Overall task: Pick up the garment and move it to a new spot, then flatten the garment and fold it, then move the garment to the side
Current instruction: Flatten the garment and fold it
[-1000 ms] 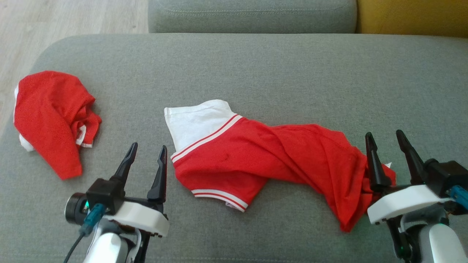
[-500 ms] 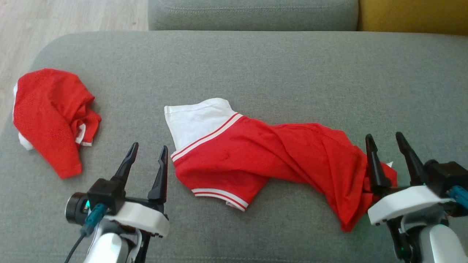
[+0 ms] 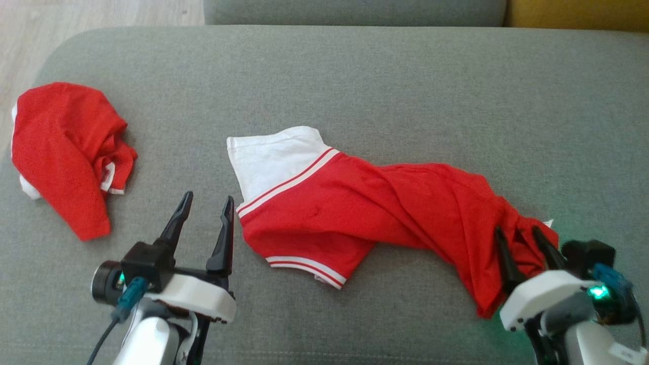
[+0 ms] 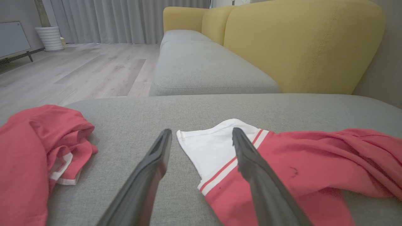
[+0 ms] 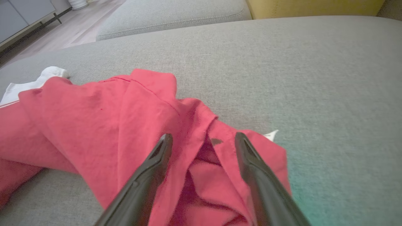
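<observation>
A red garment with a white sleeve and white stripes lies twisted and stretched across the grey cushion. Its white sleeve end points left, its bunched red end lies at the right. My left gripper stands open just left of the white sleeve, not touching it; the left wrist view shows its open jaws over the sleeve's corner. My right gripper is open above the bunched right end, and in the right wrist view its fingers straddle the folds.
A second crumpled red garment lies at the cushion's left edge. Beyond the cushion are another grey seat, a yellow backrest and wooden floor. Bare cushion stretches behind and in front of the stretched garment.
The head camera has tilted down, shifting the whole picture up. My right gripper has dropped lower and nearer, its fingers now over the garment's right end. The left gripper stays put, both open.
</observation>
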### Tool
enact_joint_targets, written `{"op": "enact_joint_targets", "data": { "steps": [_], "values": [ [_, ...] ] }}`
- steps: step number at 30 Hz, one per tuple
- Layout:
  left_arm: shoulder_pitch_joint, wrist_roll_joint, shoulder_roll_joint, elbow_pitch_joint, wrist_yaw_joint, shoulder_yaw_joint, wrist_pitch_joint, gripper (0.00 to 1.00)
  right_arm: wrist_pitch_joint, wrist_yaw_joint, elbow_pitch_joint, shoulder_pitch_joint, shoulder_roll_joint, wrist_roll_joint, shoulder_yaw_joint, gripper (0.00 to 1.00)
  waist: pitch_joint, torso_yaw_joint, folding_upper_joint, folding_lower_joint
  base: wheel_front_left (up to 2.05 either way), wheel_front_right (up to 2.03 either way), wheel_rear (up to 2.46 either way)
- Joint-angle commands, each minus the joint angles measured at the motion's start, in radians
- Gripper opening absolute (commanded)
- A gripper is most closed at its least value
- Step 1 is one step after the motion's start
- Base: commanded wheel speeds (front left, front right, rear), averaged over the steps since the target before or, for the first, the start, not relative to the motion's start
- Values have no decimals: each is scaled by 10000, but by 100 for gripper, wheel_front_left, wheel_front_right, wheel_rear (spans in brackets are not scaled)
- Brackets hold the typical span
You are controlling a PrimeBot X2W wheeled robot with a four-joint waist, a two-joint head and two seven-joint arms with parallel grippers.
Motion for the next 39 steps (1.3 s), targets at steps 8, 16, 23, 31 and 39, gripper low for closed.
{"op": "enact_joint_targets", "data": {
  "steps": [8,16,23,31,39],
  "values": [
    [-657,-113,81,-223,3,291,-117,100,97,-9,502,-1028,-54,33,535,0,122,109,-1,0,0,0,0],
    [-670,-119,35,-261,26,379,-122,100,-24,-9,220,-1191,-54,189,126,0,152,122,-1,0,0,0,0],
    [-656,-98,-16,-300,1,436,-123,100,-108,-9,-251,-1608,-54,6,-365,0,128,32,-1,0,0,0,0],
    [-787,-36,-93,-330,-94,454,-123,100,-2,-9,1,-3105,-517,-289,-950,0,305,25,-1,0,0,0,0],
    [-908,-1,-198,-291,-224,504,-123,100,-172,-9,2513,-3930,-809,-227,-899,0,504,172,-1,0,0,0,0]
  ]
}}
